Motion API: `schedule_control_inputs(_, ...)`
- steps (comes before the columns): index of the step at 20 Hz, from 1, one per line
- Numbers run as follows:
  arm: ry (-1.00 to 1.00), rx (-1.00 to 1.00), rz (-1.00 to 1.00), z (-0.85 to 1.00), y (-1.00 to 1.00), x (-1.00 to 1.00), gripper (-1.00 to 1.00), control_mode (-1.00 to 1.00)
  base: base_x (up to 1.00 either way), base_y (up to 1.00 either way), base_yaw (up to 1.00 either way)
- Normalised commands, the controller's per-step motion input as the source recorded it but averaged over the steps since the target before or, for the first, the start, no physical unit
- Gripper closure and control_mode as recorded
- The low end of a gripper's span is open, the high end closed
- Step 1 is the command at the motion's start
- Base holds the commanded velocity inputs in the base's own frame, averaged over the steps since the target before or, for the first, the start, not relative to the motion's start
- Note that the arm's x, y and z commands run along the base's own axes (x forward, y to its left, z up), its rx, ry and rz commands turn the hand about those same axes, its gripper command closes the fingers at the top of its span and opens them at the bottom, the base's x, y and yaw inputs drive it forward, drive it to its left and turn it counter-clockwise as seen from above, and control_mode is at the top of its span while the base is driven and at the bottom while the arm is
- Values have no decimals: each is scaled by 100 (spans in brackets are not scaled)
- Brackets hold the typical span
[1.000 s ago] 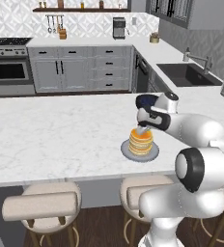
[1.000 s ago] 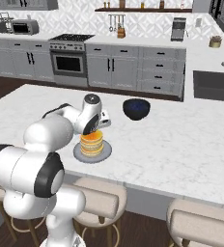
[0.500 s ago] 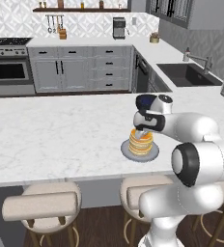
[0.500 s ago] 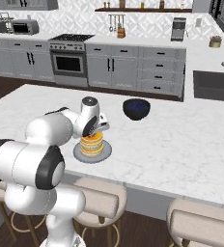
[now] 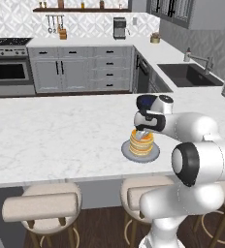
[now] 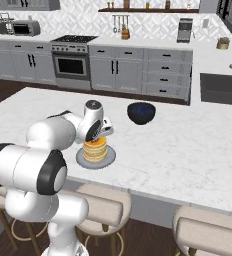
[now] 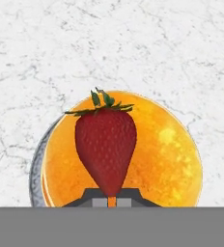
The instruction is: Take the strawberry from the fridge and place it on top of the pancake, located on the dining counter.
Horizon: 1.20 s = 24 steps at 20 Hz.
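While the gripper (image 7: 112, 200) stays clamped on the strawberry (image 7: 105, 144) (green cap pointing away), the berry hangs right over the pancake (image 7: 167, 159), whose plate (image 5: 129, 154) sits near the dining counter's (image 5: 56, 140) near edge.

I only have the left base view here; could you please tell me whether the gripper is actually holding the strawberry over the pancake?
Observer: Yes. In the hand view the strawberry is pinched at its tip between the shut fingertips of the gripper, leaves pointing away.
Operator: Thank you. Is it lined up with the stack?
Observer: The hand view looks straight down on the pancake, and the berry lies over its golden top, somewhat to one side of centre.
Operator: Is anything else near the plate that I might be missing?
Observer: The right base view shows a dark bowl on the dining counter, beyond the plate and apart from it.
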Motion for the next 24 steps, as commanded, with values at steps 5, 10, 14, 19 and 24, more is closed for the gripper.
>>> schedule_control_inputs(5, 0, 0, 0, 0, 0, 0, -100, -100, 0, 0, 0)
schedule_control_inputs(10, 0, 0, 0, 1, 0, 0, -100, -100, 0, 0, 0)
schedule_control_inputs(14, 1, -7, -1, 37, 3, 0, -100, -100, 0, 0, 0)
schedule_control_inputs(19, 4, -11, -8, 100, 17, 0, -100, -100, 0, 0, 0)
schedule_control_inputs(24, 14, -12, -15, 83, 19, -9, -100, -100, 0, 0, 0)
